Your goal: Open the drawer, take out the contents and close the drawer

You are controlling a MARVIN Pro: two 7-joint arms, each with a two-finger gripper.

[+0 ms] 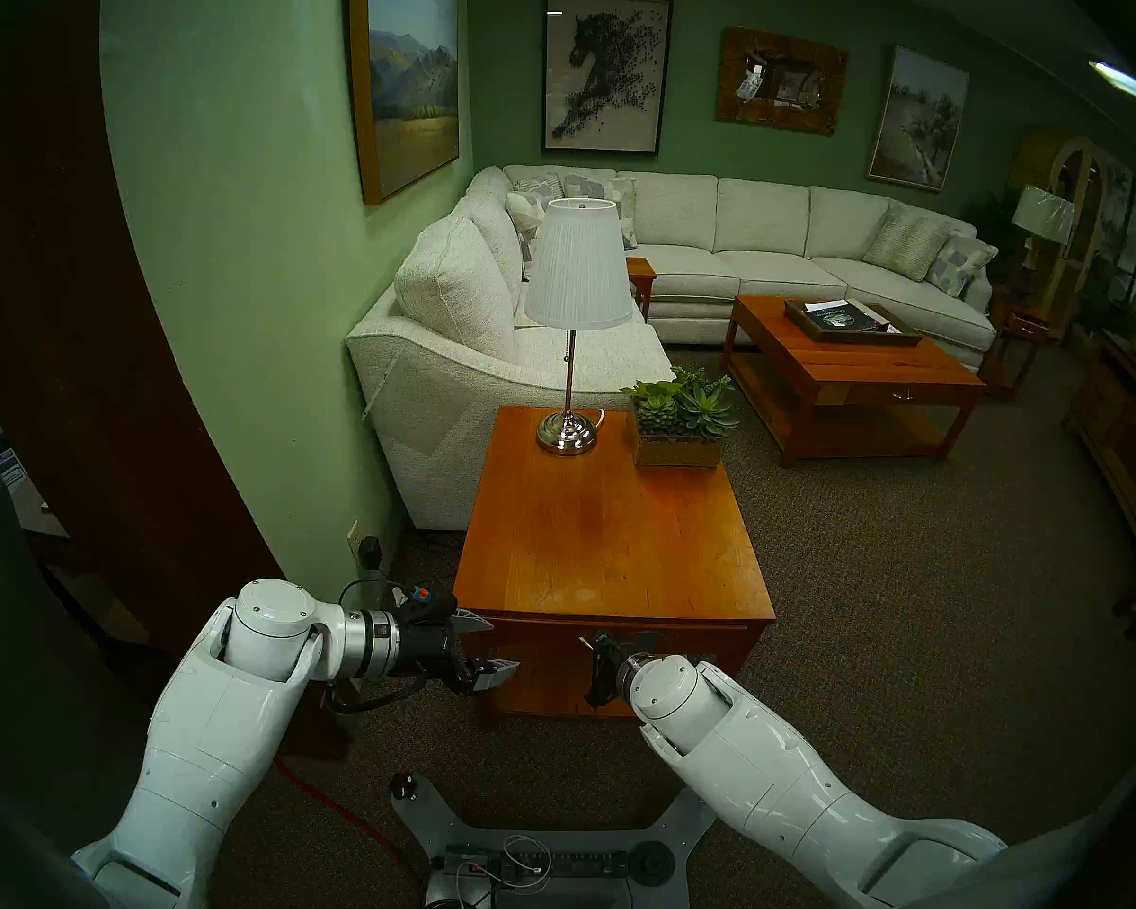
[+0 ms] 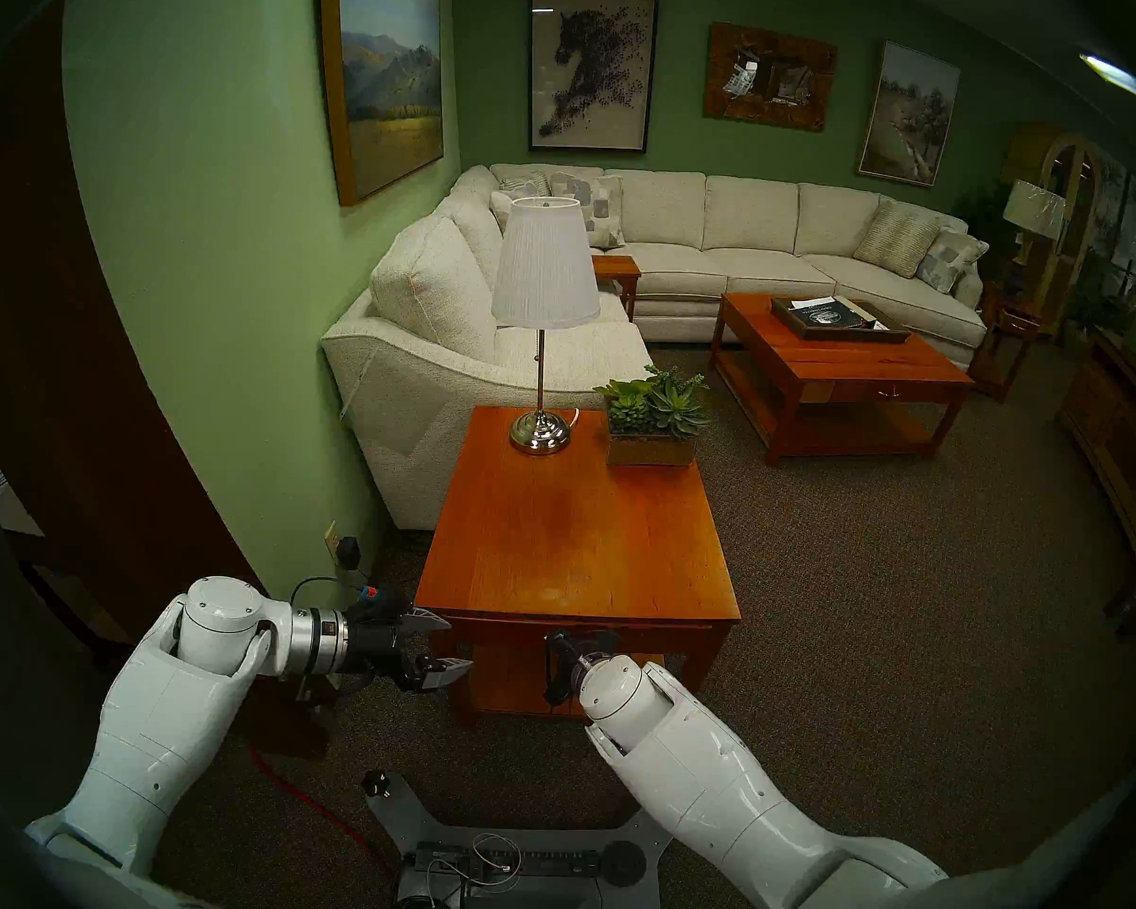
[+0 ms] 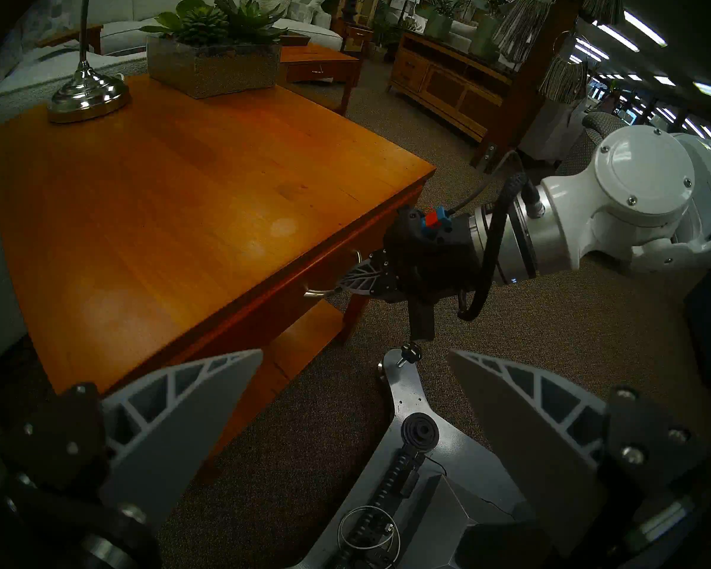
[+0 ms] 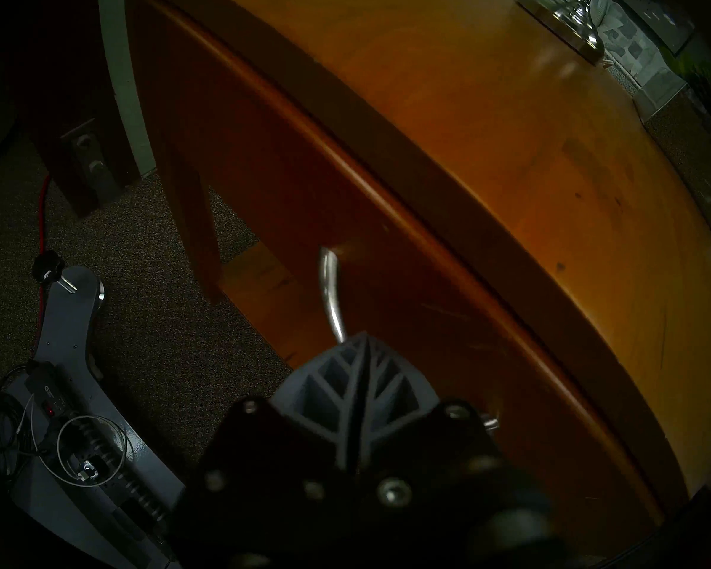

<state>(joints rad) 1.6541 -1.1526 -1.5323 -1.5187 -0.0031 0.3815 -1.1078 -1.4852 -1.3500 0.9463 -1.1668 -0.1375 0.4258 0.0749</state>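
Note:
The drawer (image 1: 683, 652) is the orange-brown front under the side table's top (image 1: 611, 527), and it looks pushed in or nearly so. Its curved silver handle (image 4: 331, 293) sticks out from the front. My right gripper (image 1: 586, 640) is shut on that handle, fingertips pinched together around the bar (image 3: 317, 293). My left gripper (image 1: 493, 645) hangs open and empty beside the table's front left corner, slightly higher than the tabletop. The contents are hidden inside.
A chrome lamp (image 1: 567, 429) and a succulent planter (image 1: 680, 429) stand at the back of the tabletop. A lower shelf (image 3: 304, 342) lies under the drawer. The robot's base (image 1: 539, 848) is on the carpet in front. Sofa behind, coffee table (image 1: 847, 376) to the right.

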